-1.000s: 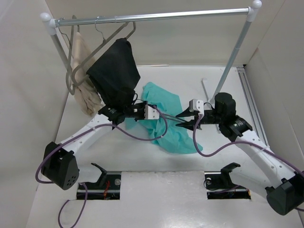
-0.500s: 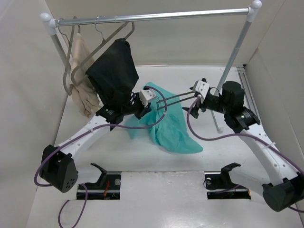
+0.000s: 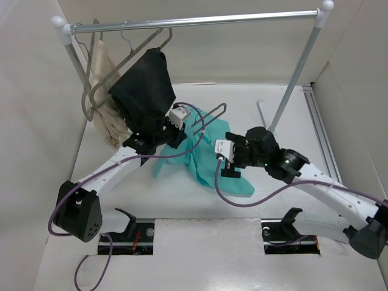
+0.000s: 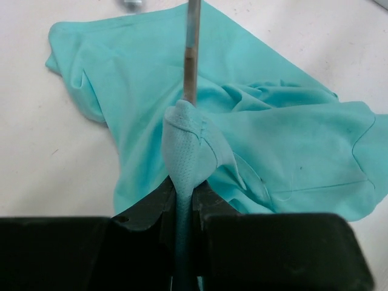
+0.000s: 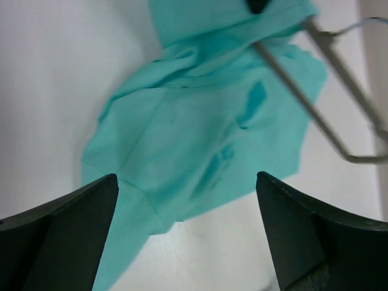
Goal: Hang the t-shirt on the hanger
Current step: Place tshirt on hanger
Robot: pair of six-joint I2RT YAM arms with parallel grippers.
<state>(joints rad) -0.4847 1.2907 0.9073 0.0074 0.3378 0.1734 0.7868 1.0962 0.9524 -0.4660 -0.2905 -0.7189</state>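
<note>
The teal t-shirt (image 3: 209,160) lies crumpled on the white table (image 3: 303,139) between the arms. My left gripper (image 3: 189,127) is shut on a bunched fold of the t-shirt (image 4: 273,139), and that fold covers the near end of the grey hanger (image 4: 191,48). The hanger (image 3: 213,114) slants away from it to the back right, over the cloth. My right gripper (image 3: 228,171) hovers above the shirt's near right part. In the right wrist view it (image 5: 187,177) stands wide open and empty, with the t-shirt (image 5: 200,121) below and the hanger (image 5: 321,100) at the upper right.
A silver clothes rail (image 3: 194,21) spans the back, its right upright (image 3: 297,73) standing on the table. A black garment (image 3: 145,91) and a beige garment (image 3: 106,91) hang on hangers at its left end, close behind my left arm. Pale walls enclose the table.
My right gripper has opened, let go of the hanger and swung down and left over the shirt. My left gripper stayed shut and moved slightly back; the hanger now slants to the back right.
</note>
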